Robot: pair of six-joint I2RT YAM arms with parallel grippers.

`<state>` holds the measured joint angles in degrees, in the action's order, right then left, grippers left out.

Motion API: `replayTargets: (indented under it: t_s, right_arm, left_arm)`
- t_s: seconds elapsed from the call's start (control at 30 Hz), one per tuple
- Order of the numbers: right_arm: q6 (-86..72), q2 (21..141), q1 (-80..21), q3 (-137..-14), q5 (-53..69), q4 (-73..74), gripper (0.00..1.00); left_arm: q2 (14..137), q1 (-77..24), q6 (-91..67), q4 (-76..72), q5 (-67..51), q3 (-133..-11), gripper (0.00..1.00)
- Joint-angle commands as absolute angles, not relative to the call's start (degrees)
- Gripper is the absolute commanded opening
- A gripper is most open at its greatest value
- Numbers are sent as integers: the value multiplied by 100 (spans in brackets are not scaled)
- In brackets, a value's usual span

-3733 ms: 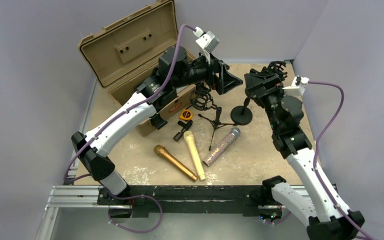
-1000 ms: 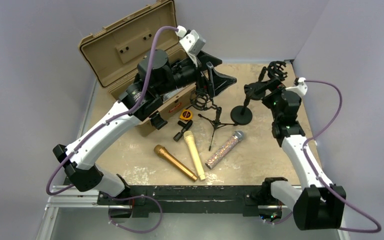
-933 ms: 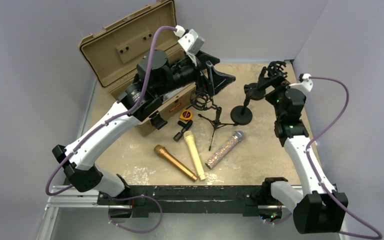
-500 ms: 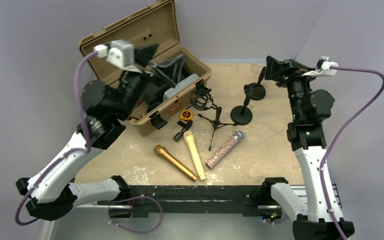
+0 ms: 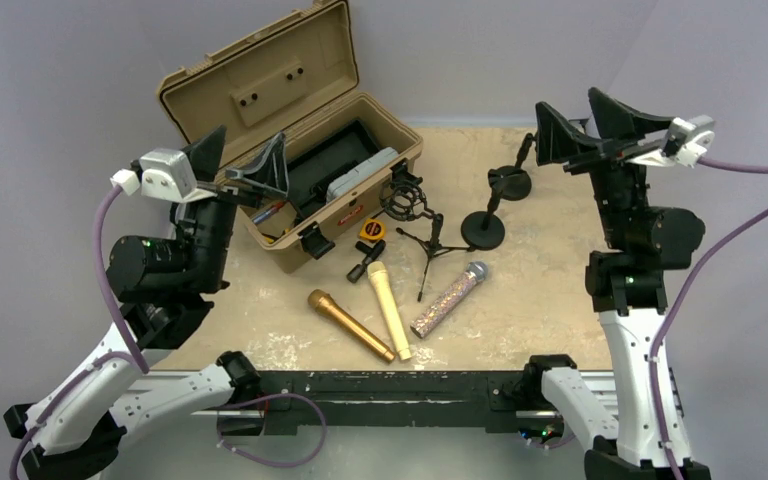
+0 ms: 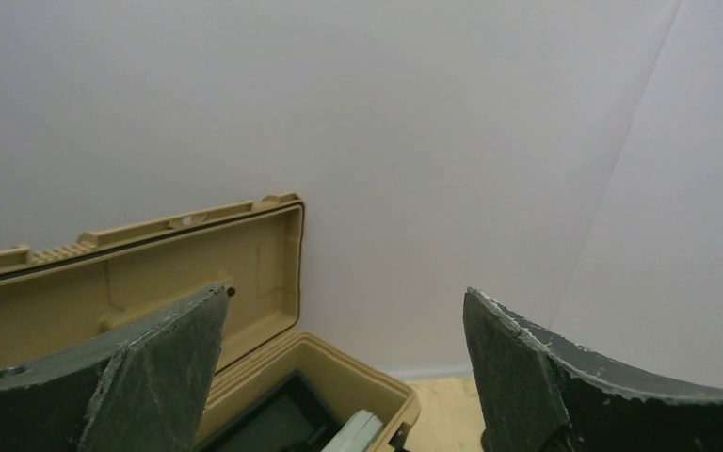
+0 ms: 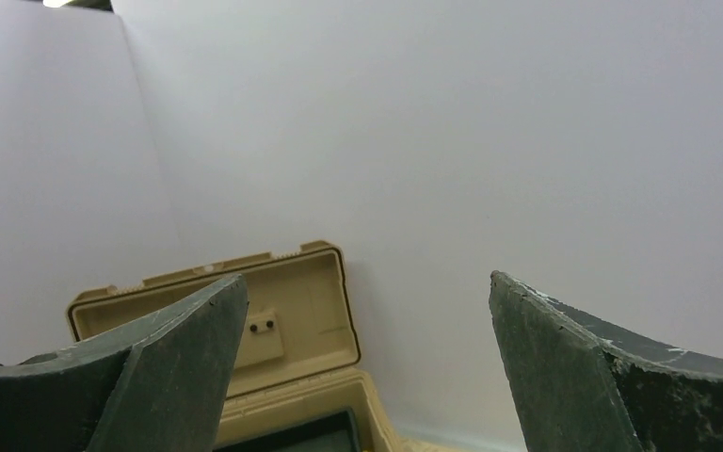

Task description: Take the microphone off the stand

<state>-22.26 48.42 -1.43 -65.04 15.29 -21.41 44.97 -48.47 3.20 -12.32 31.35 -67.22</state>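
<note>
A black tripod stand with a ring shock mount stands mid-table, and the mount looks empty. Two round-base stands are to its right. A gold microphone, a cream microphone and a glittery silver microphone lie flat on the table in front. My left gripper hangs open and empty, high at the left of the case. My right gripper is open and empty, raised at the back right.
An open tan case sits at the back left with dark and grey items inside. A small orange-and-black object and a short black piece lie by its front. Grey walls close in the table.
The left arm swung back from above the tripod stand to the left of the case and rose. The right arm lifted away from the round-base stands. The things on the table stayed put.
</note>
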Motion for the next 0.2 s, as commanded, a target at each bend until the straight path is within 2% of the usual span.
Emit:
replayTargets:
  t_s: [0.0, 0.17]
  right_arm:
    - [-2304, 4397, -123, -6584, 1164, -2531, 99]
    - [-2135, 4227, -123, -6466, 922, -2326, 99]
  left_arm:
    - [4085, -4862, 877, -1178, 3292, -6341, 93]
    - [3900, -4861, 1109, -738, 3170, -6126, 93]
